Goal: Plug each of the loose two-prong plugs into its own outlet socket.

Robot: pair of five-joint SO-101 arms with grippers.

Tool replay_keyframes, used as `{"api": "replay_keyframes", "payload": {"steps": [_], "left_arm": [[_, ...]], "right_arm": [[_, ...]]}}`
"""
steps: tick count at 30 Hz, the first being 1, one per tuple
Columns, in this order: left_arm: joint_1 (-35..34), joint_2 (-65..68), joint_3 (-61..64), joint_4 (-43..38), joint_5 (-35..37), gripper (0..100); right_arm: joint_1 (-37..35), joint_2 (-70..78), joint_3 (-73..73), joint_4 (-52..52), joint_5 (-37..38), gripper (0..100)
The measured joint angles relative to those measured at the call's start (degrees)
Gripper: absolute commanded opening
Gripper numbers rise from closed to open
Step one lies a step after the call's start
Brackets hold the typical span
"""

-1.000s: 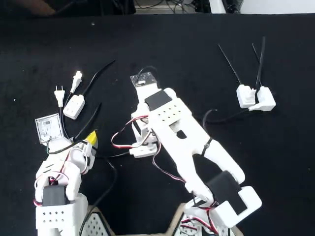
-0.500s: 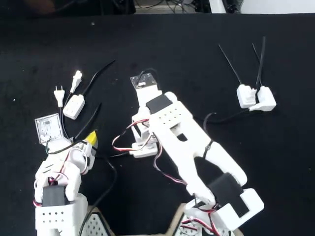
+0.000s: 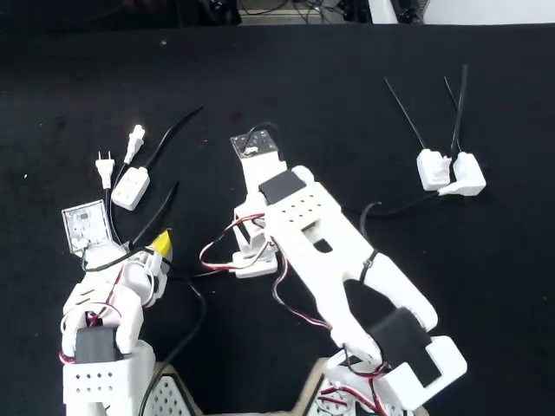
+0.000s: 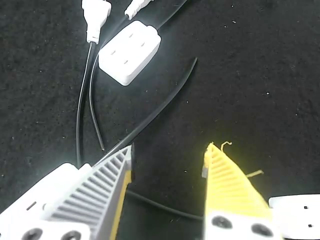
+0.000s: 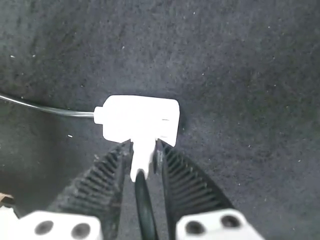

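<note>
The right gripper (image 5: 142, 150) has its ribbed black fingers (image 5: 186, 186) closed on the small white two-prong plug (image 5: 142, 159). The plug's nose meets the slotted top of a white rectangular socket block (image 5: 137, 117), which lies flat on the black worktop (image 5: 240, 60) near its middle, with a thin black cord (image 5: 45, 107) trailing from one end. The prongs cannot be seen, so the plug looks entered or very nearly so, and the step in hand is most likely the final push home. The push should run straight along the prongs and down toward the worktop, because the block looks light and unanchored (it may slide or pivot rather than accept the plug). A slow, steady press is safer than a jab, and the plug's shoulder should sit flush against the block before the grip is released. The fingers should then part without tugging the plug's own cable, which runs back between them. The left gripper (image 4: 167, 152) sits at the near left with its grey and yellow fingers spread apart and empty. Beyond it a second white socket block (image 4: 129, 55) has one loose white plug (image 4: 96, 17) and another loose plug (image 4: 141, 6) just beside it, not yet inserted.
</note>
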Motion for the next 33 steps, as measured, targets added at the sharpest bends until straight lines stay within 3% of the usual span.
{"api": "replay_keyframes", "payload": {"steps": [33], "left_arm": [[0.0, 0.0, 0.0, 0.0, 0.0, 23]], "right_arm": [[3.1, 0.0, 1.1, 1.8, 0.0, 1.1]]}}
